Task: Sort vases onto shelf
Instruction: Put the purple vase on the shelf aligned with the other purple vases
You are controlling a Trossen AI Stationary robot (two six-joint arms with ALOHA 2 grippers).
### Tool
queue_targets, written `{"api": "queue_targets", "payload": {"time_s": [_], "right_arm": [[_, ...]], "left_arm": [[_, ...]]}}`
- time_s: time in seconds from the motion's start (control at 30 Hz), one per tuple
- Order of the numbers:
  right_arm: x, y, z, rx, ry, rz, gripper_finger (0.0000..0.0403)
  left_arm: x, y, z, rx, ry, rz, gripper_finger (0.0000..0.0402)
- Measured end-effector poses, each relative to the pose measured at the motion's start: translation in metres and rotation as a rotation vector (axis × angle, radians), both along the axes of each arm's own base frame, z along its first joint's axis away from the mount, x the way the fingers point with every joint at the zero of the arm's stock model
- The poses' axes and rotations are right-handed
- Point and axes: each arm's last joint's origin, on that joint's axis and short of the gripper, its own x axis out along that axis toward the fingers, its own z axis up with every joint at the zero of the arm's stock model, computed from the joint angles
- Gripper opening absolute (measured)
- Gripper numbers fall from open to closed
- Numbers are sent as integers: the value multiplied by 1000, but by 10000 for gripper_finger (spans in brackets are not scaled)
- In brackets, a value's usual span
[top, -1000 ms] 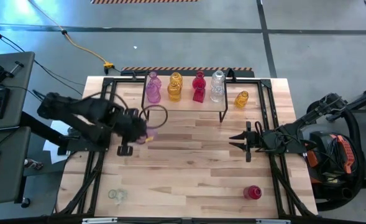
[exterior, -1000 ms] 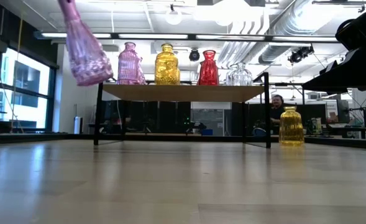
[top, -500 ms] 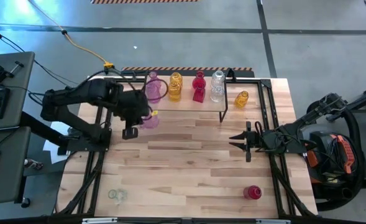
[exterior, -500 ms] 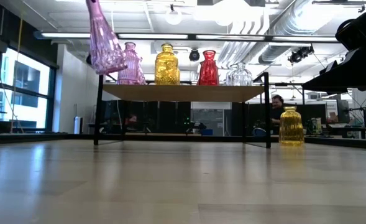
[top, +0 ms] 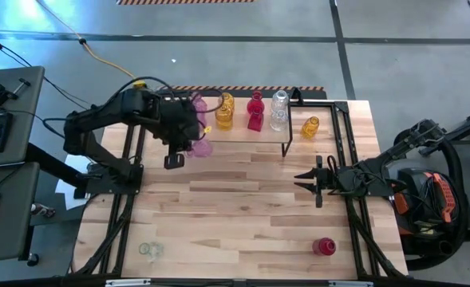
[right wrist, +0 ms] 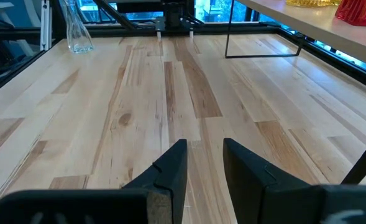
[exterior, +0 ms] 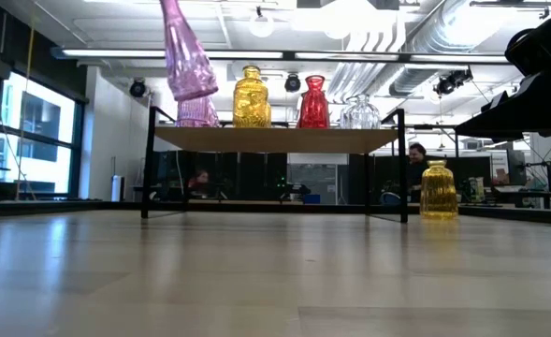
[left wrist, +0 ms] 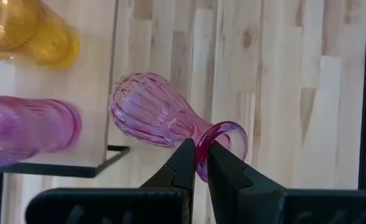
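Light-wood table (top: 242,215), grey floor (top: 242,48), ceiling ducts (exterior: 397,37)

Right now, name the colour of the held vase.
Pink, translucent vase; clearest in the left wrist view.

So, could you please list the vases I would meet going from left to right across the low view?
Pink vase held aloft by the left end effector → pink vase on the shelf, partly behind it → yellow vase on the shelf → red vase → clear vase → yellow vase on the table.
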Motion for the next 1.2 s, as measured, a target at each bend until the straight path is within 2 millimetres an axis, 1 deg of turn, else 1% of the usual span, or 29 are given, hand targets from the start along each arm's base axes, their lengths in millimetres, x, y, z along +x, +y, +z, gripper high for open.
{"api": "queue_targets", "payload": {"time_s": [0.2,0.33,0.63,0.83,1.0,1.2], "right_arm": [[0,0,0,0,0,0,87],[0,0,0,0,0,0,87],[0,0,0,0,0,0,87],[0,0,0,0,0,0,87],[0,0,0,0,0,0,87],[0,0,0,0,0,0,87]], "left_arm": [[7,19,3,-17,-14,48,15],[5,30,2,-49,-15,85,15],[0,51,2,-63,-19,191,15],[-2,58,2,-87,-23,242,15],[-3,60,2,-107,-27,261,15],[-5,58,-6,-161,4,285,15]]}}
